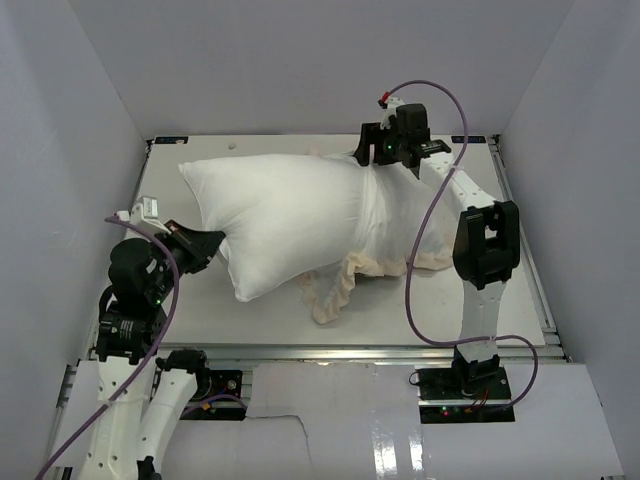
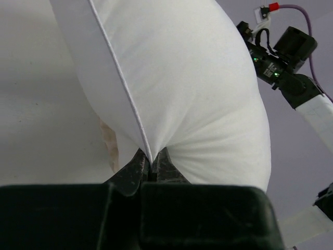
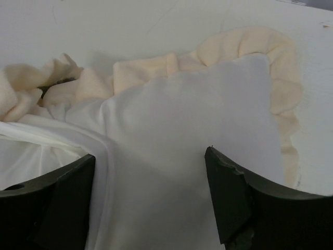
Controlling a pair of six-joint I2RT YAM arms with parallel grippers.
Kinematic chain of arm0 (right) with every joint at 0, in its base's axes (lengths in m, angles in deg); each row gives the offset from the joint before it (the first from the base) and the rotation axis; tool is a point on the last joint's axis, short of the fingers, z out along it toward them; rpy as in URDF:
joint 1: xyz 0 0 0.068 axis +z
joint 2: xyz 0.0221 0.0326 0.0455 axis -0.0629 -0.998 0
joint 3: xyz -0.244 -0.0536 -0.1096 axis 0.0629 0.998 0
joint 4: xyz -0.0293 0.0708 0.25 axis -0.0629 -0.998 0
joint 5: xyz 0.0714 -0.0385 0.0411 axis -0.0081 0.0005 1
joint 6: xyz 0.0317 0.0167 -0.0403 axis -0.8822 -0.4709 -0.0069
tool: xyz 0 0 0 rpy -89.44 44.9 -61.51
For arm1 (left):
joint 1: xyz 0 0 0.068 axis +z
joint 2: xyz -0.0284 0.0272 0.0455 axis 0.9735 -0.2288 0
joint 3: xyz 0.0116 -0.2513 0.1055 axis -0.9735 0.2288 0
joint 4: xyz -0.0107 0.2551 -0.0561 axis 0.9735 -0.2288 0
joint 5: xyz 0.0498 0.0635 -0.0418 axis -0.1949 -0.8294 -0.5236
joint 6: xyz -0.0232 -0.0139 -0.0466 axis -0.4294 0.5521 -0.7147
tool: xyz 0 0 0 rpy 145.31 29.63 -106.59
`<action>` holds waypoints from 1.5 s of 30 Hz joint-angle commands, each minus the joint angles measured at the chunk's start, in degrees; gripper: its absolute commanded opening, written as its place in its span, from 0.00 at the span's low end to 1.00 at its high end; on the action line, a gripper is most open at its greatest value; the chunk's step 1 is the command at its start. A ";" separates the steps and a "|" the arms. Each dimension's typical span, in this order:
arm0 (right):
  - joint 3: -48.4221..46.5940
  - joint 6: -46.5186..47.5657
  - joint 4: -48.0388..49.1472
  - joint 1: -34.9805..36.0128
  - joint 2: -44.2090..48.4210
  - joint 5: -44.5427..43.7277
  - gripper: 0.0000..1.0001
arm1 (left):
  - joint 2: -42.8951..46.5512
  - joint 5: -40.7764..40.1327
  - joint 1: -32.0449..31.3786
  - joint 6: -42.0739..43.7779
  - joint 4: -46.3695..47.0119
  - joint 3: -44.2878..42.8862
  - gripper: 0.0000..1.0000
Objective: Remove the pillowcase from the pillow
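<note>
The plain white pillow point(image 1: 275, 215) lies across the table, its left part bare. The pillowcase point(image 1: 395, 225), white face up with a cream frill point(image 1: 330, 290), still covers its right end; the dark grey face is hidden. My left gripper point(image 1: 220, 242) is shut on the middle of the pillow's left edge. In the left wrist view the jaws point(image 2: 152, 165) pinch the pillow point(image 2: 197, 94) at its seamed edge. My right gripper point(image 1: 373, 155) is open above the pillowcase's far edge. In the right wrist view its fingers point(image 3: 223, 182) straddle the white pillowcase point(image 3: 197, 114), empty.
The white table point(image 1: 500, 300) is boxed in by white walls on the left, back and right. The right arm's purple cable point(image 1: 415, 290) loops over the pillowcase's right end. The frill point(image 3: 283, 88) lies bunched on the table along the pillow's near side.
</note>
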 commanded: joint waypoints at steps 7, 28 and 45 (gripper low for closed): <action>26.17 -2.73 15.21 -4.62 29.57 0.51 0.98 | -6.52 -0.39 0.58 1.62 14.08 8.27 0.00; 68.14 -1.06 14.52 17.69 68.03 -6.15 1.00 | -15.05 7.35 0.58 -2.86 19.62 6.44 0.00; 68.32 -7.13 12.24 23.25 56.07 -38.16 0.08 | -34.11 11.39 0.66 1.00 8.47 -25.50 0.00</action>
